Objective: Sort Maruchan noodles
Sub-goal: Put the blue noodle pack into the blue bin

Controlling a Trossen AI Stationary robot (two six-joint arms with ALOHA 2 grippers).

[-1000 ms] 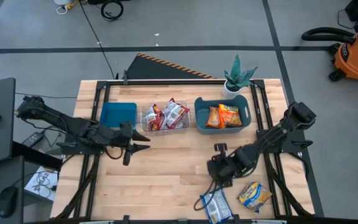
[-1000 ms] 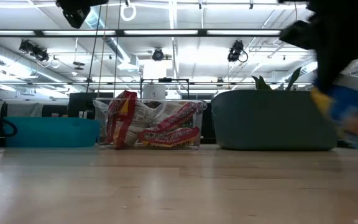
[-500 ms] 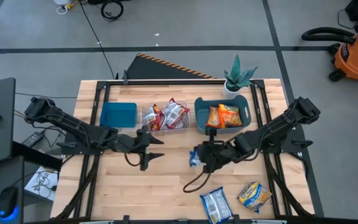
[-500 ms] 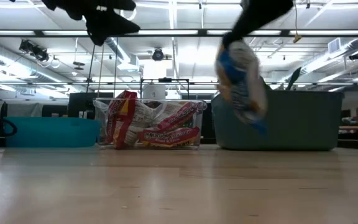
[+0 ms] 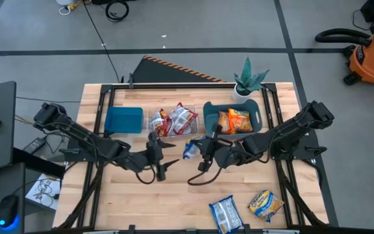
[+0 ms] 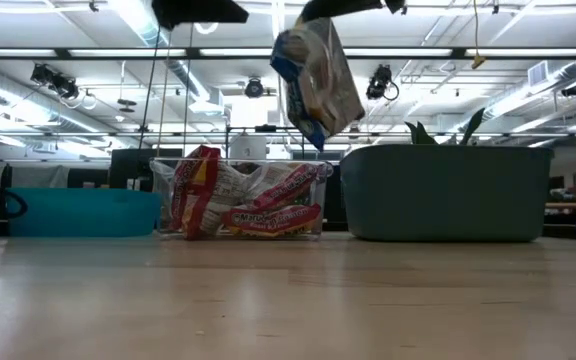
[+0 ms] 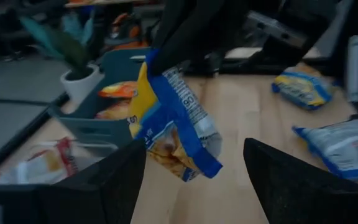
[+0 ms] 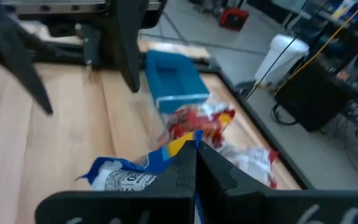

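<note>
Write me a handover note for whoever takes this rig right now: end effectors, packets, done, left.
Right end effector: shut on a blue-and-yellow packet, held in the air mid-table.
Left end effector: open, empty, facing that packet.
Done: red packets in the clear tub; orange packets in the grey bin.
Left: held packet plus two blue-and-yellow packets on the table's near edge. Blue bin looks empty.

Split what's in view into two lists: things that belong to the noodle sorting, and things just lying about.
Job: blue-and-yellow packet in the right pincer; two blue-and-yellow packets on the table; red packets in the clear tub; orange packets in the dark bin; empty blue bin.
Lying about: potted plant; shop vacuum.
</note>
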